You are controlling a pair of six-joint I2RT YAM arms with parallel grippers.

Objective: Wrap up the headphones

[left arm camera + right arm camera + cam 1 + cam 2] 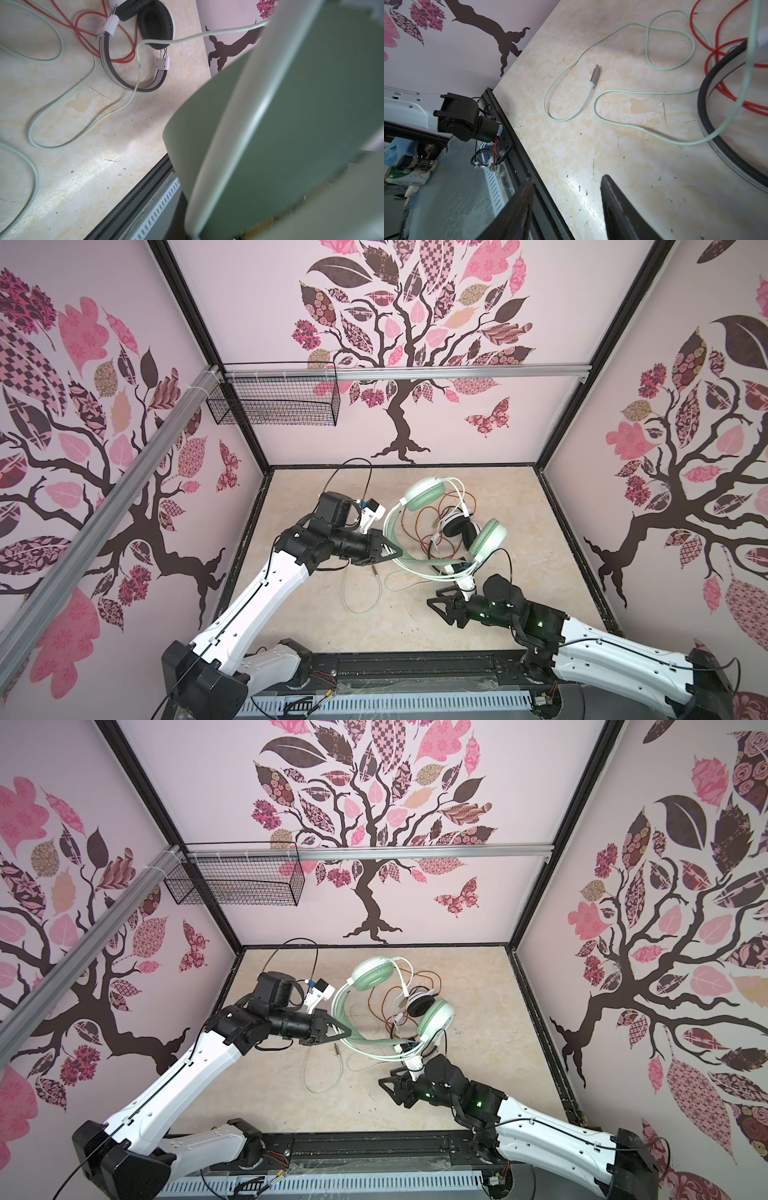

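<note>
Found the white headphones (457, 529) lying flat on the table (316, 626), orange-red cord (121, 61) loose around them; noted the mint-green headphones (424, 497) held off the table over them, headband pinched in the fully closed left gripper (397, 552); noted the right gripper (433, 598) roughly half open and empty, near the white pair; saw the pale cord (51, 148) sprawled unwound beside that pair, plug (595, 75) free; judged wrapping not yet begun on either pair.

I am working inside a boxed lab cell: black frame posts (185, 302) and tree-print wall panels (257, 315) are enclosing a marble-look counter (316, 635).
</note>
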